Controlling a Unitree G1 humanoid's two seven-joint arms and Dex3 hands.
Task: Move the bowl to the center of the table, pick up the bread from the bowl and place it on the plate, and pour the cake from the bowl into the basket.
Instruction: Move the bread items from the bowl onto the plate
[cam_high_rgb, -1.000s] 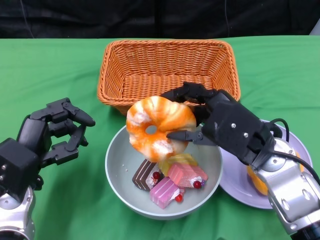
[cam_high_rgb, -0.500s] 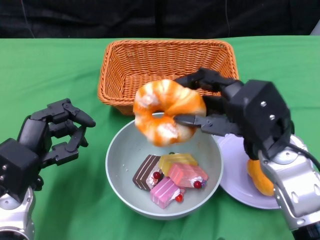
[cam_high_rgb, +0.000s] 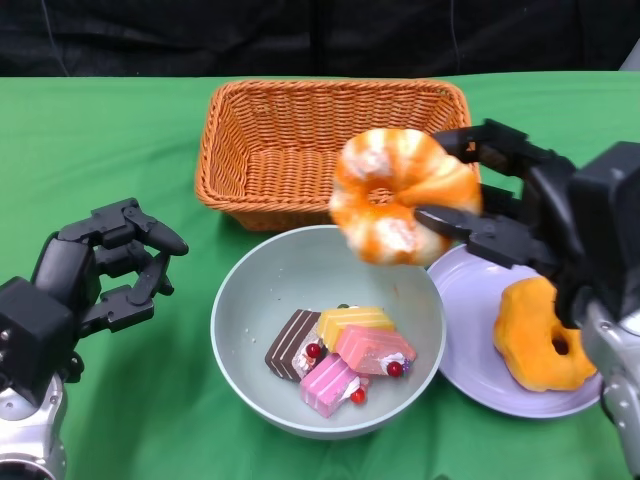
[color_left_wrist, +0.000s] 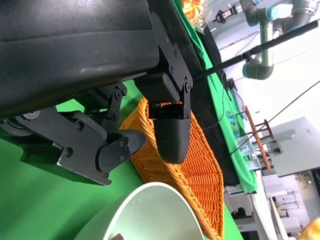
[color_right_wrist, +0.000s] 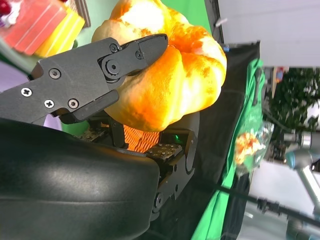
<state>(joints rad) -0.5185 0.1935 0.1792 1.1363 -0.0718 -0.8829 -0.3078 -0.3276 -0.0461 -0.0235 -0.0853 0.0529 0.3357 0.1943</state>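
The bowl (cam_high_rgb: 328, 330) sits near the middle of the green table (cam_high_rgb: 100, 140), just in front of the basket (cam_high_rgb: 335, 140), so the first step looks done. The right hand (cam_high_rgb: 520, 215) grips a ring-shaped orange-and-white bread (cam_high_rgb: 403, 195), held in the air over the gap between the bowl's far right rim, the basket's near right corner and the plate (cam_high_rgb: 470, 340). In the right wrist view the fingers (color_right_wrist: 100, 75) clamp around the bread (color_right_wrist: 165, 75) from both sides. The plate lies to the right of the bowl, touching or nearly touching its rim; I cannot tell which. A second, plain orange ring of bread (cam_high_rgb: 540, 335) already lies on it.

The left hand (cam_high_rgb: 95, 270) hangs to the left of the bowl, fingers loosely curled and apart, holding nothing.

Still to do, as I judge it: lower the held bread onto the plate and let go. The cake pieces (cam_high_rgb: 345, 355) are all in the bowl, so the pour into the basket has not begun.
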